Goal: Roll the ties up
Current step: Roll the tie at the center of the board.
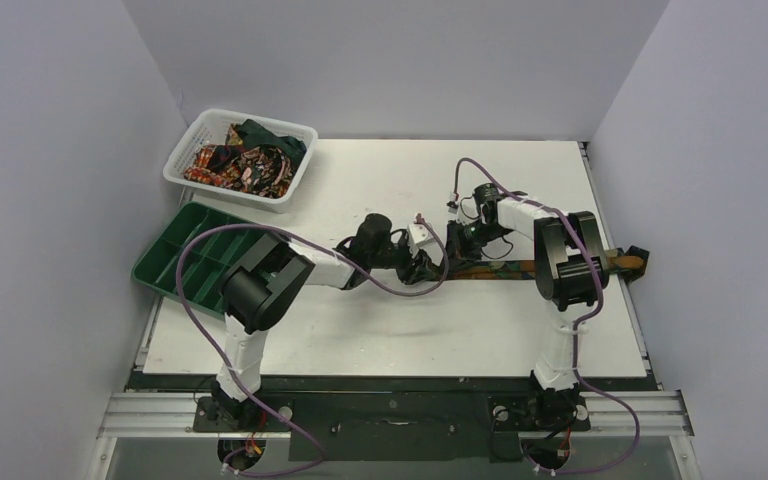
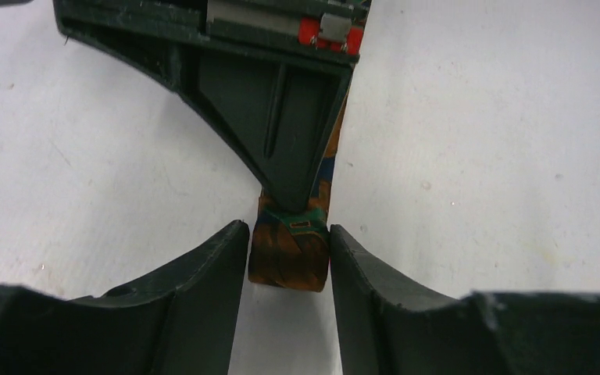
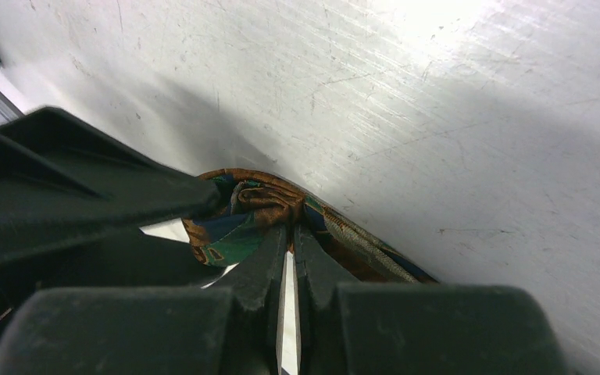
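One tie (image 1: 505, 268), dark with brown, orange and teal patterns, lies as a strip across the table's right half. Its folded end (image 2: 289, 262) sits between the fingertips of my left gripper (image 2: 287, 228), which is open; the fingers stand close on either side of it. My right gripper (image 3: 291, 230) is shut on that folded end (image 3: 258, 205) from the opposite side. It also shows in the left wrist view (image 2: 281, 117). In the top view the left gripper (image 1: 428, 268) and the right gripper (image 1: 457, 250) meet at the table's middle.
A white mesh basket (image 1: 185, 170) at the back left holds several more ties (image 1: 245, 160). A green compartment tray (image 1: 195, 262) sits at the left edge, beside the left arm. The tie's far end (image 1: 625, 262) reaches the table's right edge.
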Available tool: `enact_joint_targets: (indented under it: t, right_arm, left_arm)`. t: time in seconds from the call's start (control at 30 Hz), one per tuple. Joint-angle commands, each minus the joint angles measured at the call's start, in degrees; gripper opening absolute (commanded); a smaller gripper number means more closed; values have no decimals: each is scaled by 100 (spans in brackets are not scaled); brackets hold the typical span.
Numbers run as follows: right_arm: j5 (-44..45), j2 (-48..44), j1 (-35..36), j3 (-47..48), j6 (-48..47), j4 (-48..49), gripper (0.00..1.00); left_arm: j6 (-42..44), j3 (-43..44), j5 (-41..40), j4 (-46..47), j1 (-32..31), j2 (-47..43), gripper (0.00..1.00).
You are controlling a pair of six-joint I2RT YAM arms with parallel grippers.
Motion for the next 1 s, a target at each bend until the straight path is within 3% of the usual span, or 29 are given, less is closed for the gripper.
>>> enact_joint_targets:
  t: [0.0,0.1,0.5,0.73,0.97]
  right_arm:
    - [1430,420,-1,-74,-300,18,0]
    - [1325,423,4,-55,-292,27,0]
    - [657,24,-62,-196,-233,113,0]
    - [-72,-582,-364,-377,-239,84,10]
    - [-512,-696,-477,-384,-95,86,24]
  left_arm:
    - [-70,494,290,309,-89,241,37]
    - [-4,621,287,167,-181,314,32]
    - [323,1344,54,-1221,-281,654,31]
    - [400,1447,-193,-2032,-328,749,30]
    - [744,1360,-231,-2081,-327,805,30]
